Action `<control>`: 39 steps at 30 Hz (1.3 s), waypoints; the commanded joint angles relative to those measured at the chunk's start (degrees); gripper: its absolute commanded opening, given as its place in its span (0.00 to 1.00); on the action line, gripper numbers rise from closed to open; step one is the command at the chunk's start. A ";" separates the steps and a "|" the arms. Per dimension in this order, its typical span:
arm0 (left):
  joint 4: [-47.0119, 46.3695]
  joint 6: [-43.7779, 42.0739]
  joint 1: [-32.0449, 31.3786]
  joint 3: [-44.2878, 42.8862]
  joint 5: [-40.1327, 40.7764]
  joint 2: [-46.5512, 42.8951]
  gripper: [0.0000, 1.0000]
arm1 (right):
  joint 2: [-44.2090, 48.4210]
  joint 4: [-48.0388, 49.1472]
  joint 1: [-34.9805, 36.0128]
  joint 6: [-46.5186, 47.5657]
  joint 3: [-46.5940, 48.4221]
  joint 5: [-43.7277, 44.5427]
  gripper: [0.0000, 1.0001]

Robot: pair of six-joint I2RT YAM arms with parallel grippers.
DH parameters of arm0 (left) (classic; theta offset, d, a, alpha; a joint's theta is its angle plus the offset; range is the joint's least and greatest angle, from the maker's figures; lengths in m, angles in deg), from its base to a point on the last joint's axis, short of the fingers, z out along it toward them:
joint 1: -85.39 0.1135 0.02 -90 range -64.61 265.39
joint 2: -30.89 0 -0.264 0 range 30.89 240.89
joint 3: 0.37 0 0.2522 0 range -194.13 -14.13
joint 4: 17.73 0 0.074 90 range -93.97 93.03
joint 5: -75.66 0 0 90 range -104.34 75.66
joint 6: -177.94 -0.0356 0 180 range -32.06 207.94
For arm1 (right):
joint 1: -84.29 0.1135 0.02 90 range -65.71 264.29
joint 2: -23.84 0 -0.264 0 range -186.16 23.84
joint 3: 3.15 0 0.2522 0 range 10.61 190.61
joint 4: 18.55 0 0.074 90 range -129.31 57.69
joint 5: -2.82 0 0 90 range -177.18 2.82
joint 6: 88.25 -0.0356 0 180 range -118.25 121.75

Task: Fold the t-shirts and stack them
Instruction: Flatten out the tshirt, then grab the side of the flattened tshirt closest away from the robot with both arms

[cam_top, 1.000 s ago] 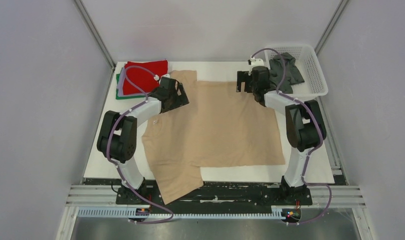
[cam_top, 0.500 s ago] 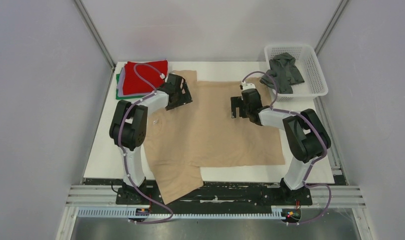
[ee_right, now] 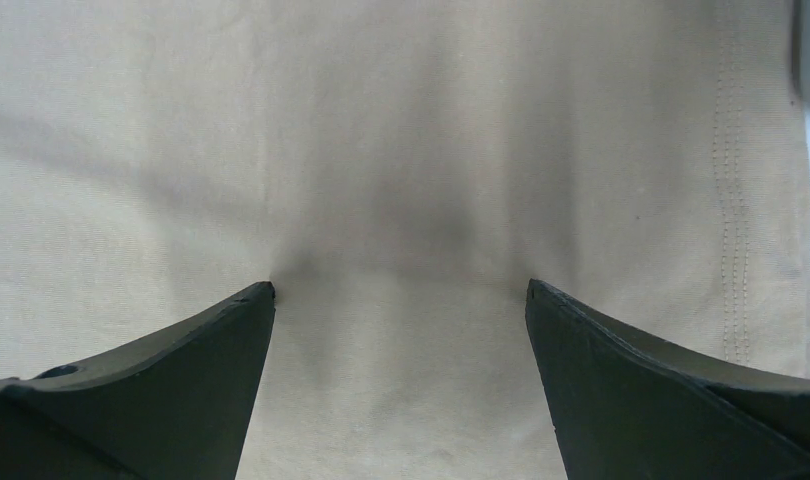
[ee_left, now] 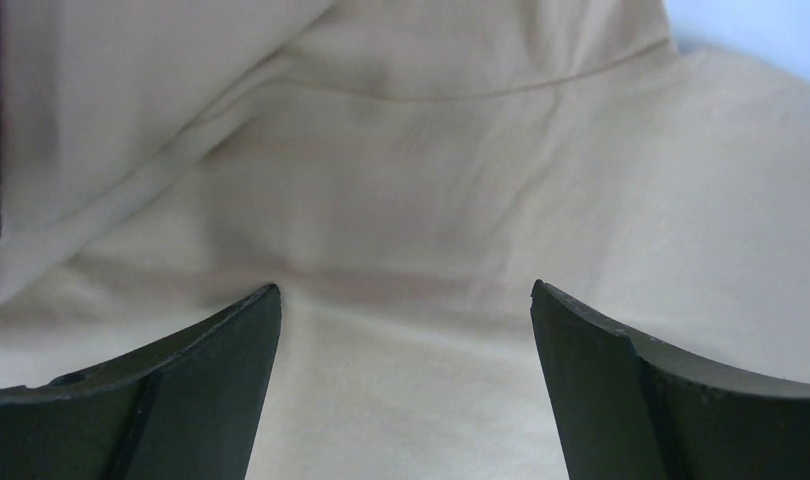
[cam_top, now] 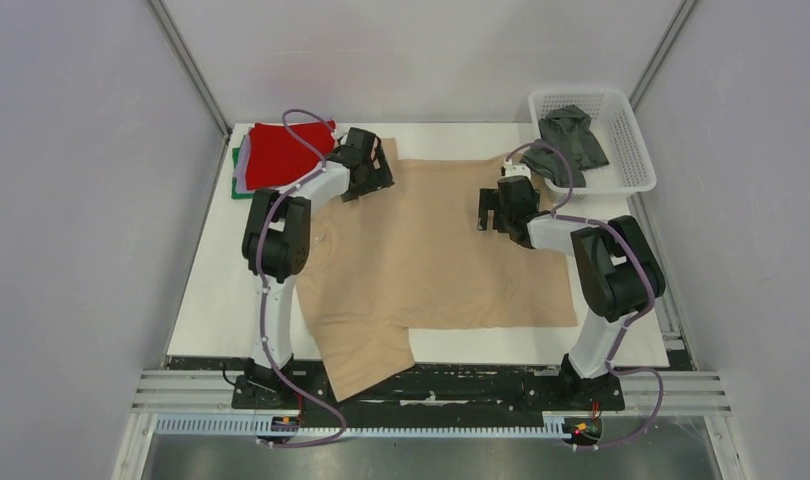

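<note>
A large tan t-shirt (cam_top: 431, 250) lies spread flat on the white table, one sleeve hanging over the near edge. My left gripper (cam_top: 373, 178) is open and presses down on the shirt's far left sleeve area; its wrist view shows tan cloth (ee_left: 401, 250) between the fingers. My right gripper (cam_top: 493, 210) is open, tips down on the shirt's far right part, near its hem (ee_right: 731, 200). A folded red shirt (cam_top: 276, 152) tops a lavender and a green one (cam_top: 238, 190) at the far left. A dark grey shirt (cam_top: 569, 135) lies in the basket.
A white plastic mesh basket (cam_top: 631, 150) stands at the far right corner of the table (cam_top: 221, 300). Grey walls and metal frame posts close in both sides. A rail runs along the near edge by the arm bases.
My left gripper moved farther back and right along the sleeve. My right gripper came down from near the basket onto the shirt, first forward and left, then slightly back right. The shirt shifted slightly.
</note>
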 commanded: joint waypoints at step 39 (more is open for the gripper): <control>44.47 26.50 -35.57 52.39 2.09 -65.92 0.87 | 52.54 -4.18 -5.85 -10.11 -30.33 -2.90 0.99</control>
